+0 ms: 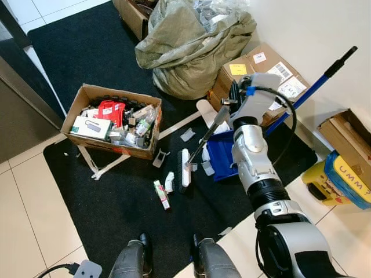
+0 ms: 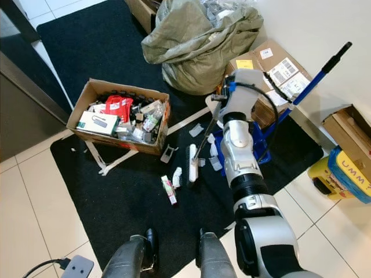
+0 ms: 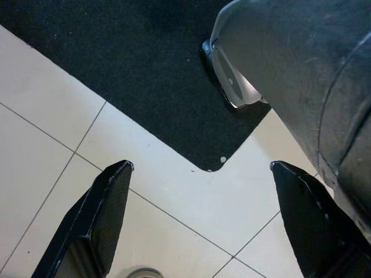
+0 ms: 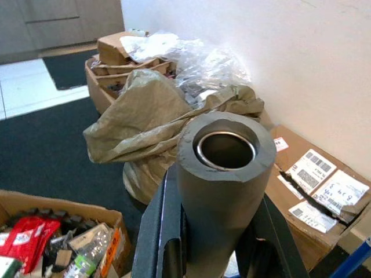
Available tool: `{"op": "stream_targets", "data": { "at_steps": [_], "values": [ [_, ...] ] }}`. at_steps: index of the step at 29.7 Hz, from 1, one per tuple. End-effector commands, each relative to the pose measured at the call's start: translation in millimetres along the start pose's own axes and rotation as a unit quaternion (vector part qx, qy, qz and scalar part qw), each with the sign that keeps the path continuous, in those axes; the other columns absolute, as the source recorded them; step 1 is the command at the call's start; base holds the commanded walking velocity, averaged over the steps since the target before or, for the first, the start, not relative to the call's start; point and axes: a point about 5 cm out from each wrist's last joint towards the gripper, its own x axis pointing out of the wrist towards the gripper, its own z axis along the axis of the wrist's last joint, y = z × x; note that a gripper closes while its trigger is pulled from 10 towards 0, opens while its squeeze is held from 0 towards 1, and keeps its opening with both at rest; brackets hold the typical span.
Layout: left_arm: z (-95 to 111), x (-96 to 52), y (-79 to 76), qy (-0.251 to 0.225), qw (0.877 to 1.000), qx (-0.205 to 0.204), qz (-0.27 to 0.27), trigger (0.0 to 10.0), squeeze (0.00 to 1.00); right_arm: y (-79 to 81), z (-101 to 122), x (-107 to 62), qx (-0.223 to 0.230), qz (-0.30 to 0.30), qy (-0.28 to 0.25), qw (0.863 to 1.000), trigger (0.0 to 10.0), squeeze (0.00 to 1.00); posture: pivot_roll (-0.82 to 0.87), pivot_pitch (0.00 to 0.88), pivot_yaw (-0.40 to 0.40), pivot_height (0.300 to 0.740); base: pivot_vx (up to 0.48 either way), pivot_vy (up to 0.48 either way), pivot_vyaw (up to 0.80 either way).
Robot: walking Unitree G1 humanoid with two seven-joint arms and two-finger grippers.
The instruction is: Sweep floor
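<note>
Open cardboard box [image 1: 113, 121] sits left on the mat [image 1: 104, 197], full of clutter. Brush [image 1: 185, 167] lies right of it, dustpan [image 1: 223, 153] further right. Stuffed sack [image 1: 191, 46] behind, taped cartons [image 1: 266, 72] against the wall [image 1: 313, 35].

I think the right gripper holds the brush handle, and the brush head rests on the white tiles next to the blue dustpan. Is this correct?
Not quite. The right gripper does hold the brush handle, but the brush head rests on the black mat, not on white tiles, beside the blue dustpan. The left eye view shows this.
</note>
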Motion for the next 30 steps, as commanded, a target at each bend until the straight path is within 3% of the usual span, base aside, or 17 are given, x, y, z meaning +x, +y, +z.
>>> {"op": "stream_targets", "data": {
  "at_steps": [1,2,5,11,13,14,18,21,23,24,27,30],
  "values": [
    [-19.4,-11.3,-9.0,0.029,0.999,-0.002,-0.022,10.0,0.00,-8.6,-13.5,-7.0,-0.067,0.000,0.015,0.998,10.0,0.00,0.08,0.478,-0.022,0.740,0.000,0.000,0.00],
    [-19.4,-11.3,-9.0,0.029,0.999,-0.002,-0.022,10.0,0.00,-8.6,-13.5,-7.0,-0.067,0.000,0.015,0.998,10.0,0.00,0.08,0.478,-0.022,0.740,0.000,0.000,0.00],
    [-19.2,-11.3,-8.2,0.029,0.999,-0.005,-0.017,10.0,0.00,-26.8,-7.6,-4.8,-0.145,-0.006,-0.018,0.989,10.0,0.00,0.08,0.471,-0.025,0.740,0.000,0.000,0.00],
    [-17.1,-9.8,-7.5,0.026,1.000,-0.006,-0.013,10.0,0.00,-47.2,-5.0,-4.1,-0.184,-0.024,-0.030,0.982,10.0,0.00,0.08,0.465,-0.028,0.740,0.000,0.000,0.00],
    [-14.7,-8.1,-5.0,0.024,1.000,-0.006,-0.007,10.0,0.00,-66.6,-1.4,-3.1,-0.217,-0.044,-0.038,0.974,10.0,0.00,0.07,0.453,-0.031,0.740,0.000,0.000,0.00],
    [-14.7,-8.1,-5.0,0.024,1.000,-0.006,-0.007,10.0,0.00,-66.6,-1.4,-3.1,-0.217,-0.044,-0.038,0.974,10.0,0.00,0.07,0.453,-0.031,0.740,0.000,0.000,0.00],
    [-11.2,-4.9,-2.2,0.024,1.000,-0.007,0.000,10.0,0.00,-91.9,1.1,-3.3,-0.258,-0.072,-0.038,0.963,10.0,0.00,0.06,0.439,-0.035,0.740,0.000,0.000,0.00],
    [-8.2,-2.5,-0.5,0.023,1.000,-0.008,0.004,10.0,0.00,-103.0,4.7,-3.8,-0.252,-0.088,-0.040,0.963,10.0,0.00,0.05,0.423,-0.036,0.740,0.000,0.000,0.00],
    [-5.7,-0.2,0.3,0.022,1.000,-0.010,0.006,10.0,0.00,-107.2,7.9,-3.7,-0.217,-0.100,-0.041,0.970,10.0,0.00,0.05,0.410,-0.036,0.740,0.000,0.000,0.00],
    [-5.7,-0.2,0.3,0.022,1.000,-0.010,0.006,10.0,0.00,-107.2,7.9,-3.7,-0.217,-0.100,-0.041,0.970,10.0,0.00,0.05,0.410,-0.036,0.740,0.000,0.000,0.00],
    [-1.7,3.8,0.7,0.023,1.000,-0.012,0.008,10.0,0.00,-99.8,10.0,-2.2,-0.137,-0.090,-0.040,0.986,10.0,0.00,0.04,0.391,-0.037,0.740,0.000,0.000,0.00],
    [-0.2,5.4,0.7,0.024,1.000,-0.013,0.009,10.0,0.00,-96.6,9.2,-1.5,-0.110,-0.085,-0.036,0.990,10.0,0.00,0.03,0.371,-0.037,0.740,0.000,0.000,0.00]
  ]
}}
